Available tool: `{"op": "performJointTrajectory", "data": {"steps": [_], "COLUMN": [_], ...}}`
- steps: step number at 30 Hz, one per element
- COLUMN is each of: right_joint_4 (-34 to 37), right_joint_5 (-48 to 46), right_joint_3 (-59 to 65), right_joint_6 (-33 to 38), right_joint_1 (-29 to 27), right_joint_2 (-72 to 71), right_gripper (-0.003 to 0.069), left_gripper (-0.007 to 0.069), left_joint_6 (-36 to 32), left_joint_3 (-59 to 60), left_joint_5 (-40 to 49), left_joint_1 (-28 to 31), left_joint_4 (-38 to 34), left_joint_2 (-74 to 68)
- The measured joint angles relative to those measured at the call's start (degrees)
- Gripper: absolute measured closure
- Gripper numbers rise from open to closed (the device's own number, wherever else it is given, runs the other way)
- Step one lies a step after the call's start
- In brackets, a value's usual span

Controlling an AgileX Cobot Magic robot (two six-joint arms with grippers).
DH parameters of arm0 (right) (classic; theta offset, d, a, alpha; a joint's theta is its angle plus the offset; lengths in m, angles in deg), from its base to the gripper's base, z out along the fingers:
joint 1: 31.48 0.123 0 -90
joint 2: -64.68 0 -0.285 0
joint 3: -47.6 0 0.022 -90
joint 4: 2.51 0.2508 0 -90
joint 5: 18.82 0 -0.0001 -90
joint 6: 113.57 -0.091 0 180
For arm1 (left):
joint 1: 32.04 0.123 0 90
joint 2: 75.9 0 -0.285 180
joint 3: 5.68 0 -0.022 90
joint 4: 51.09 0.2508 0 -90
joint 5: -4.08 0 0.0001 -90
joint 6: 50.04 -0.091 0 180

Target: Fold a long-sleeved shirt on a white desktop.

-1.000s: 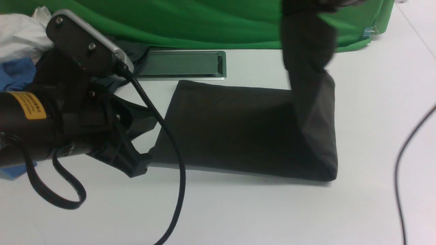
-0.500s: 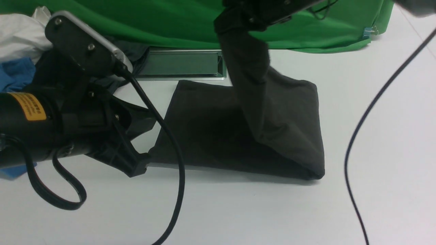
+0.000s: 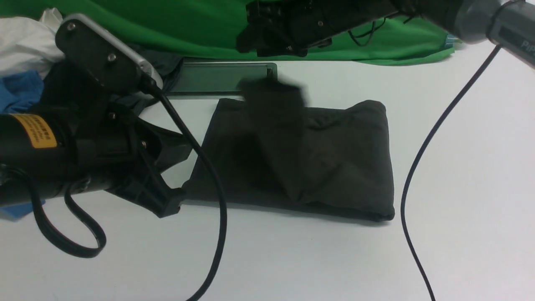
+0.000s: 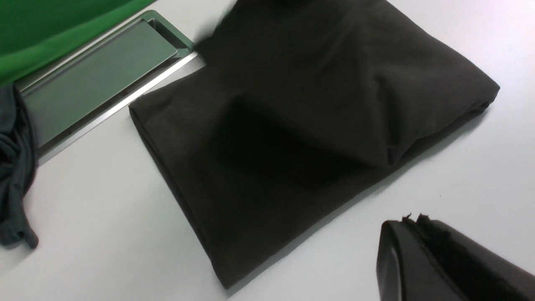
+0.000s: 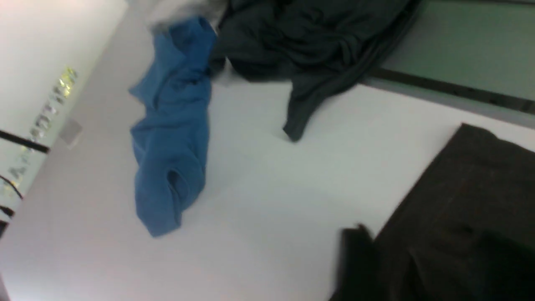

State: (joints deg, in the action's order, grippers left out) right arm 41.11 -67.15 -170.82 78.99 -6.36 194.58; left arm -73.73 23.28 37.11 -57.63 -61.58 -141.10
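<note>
Front view forward across the white desktop; both close wrist views sharing the shirt.

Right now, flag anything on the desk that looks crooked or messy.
The long-sleeved shirt is folded unevenly: its top flap lies diagonal and rumpled, with a blurred end near the grey hatch. Loose garments, blue and slate-grey, are heaped beyond it.

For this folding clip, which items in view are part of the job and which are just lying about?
Part of the job:
- long-sleeved shirt, dark, folded over itself
- white desktop under it

Lying about:
- blue garment
- slate-grey garment
- white cloth
- cable hatch
- green backdrop
</note>
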Motion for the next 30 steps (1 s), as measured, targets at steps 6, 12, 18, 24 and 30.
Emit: {"op": "performJointTrajectory", "data": {"steps": [6, 12, 18, 24, 30], "right_joint_4": [-1.14, -14.79, -27.81, -26.22, -26.00], "right_joint_5": [-5.64, -14.66, -11.05, 3.81, 5.82], "right_joint_3": [-3.94, -5.18, 6.11, 14.84, 15.09], "right_joint_6": [0.45, 1.05, -1.10, 2.02, 2.95], "right_joint_1": [-0.72, -2.91, -2.69, 1.10, 4.83], "right_joint_2": [-1.31, -5.41, -5.53, 1.88, 5.30], "right_gripper": [0.0172, 0.0416, 0.0631, 0.0638, 0.0638], "left_gripper": [0.0606, 0.0606, 0.0606, 0.0606, 0.0606], "left_joint_6": [0.00, 0.00, 0.18, 0.24, 0.50], "left_joint_3": [0.00, 0.00, 0.00, 0.00, 0.00], "left_joint_5": [0.48, -0.23, -3.21, -3.66, -3.66], "left_joint_1": [0.00, 0.00, 0.00, 0.00, 0.00], "left_joint_4": [0.00, 0.12, 0.12, 0.13, 0.13], "left_joint_2": [0.00, 0.00, 0.00, 0.00, 0.00]}}
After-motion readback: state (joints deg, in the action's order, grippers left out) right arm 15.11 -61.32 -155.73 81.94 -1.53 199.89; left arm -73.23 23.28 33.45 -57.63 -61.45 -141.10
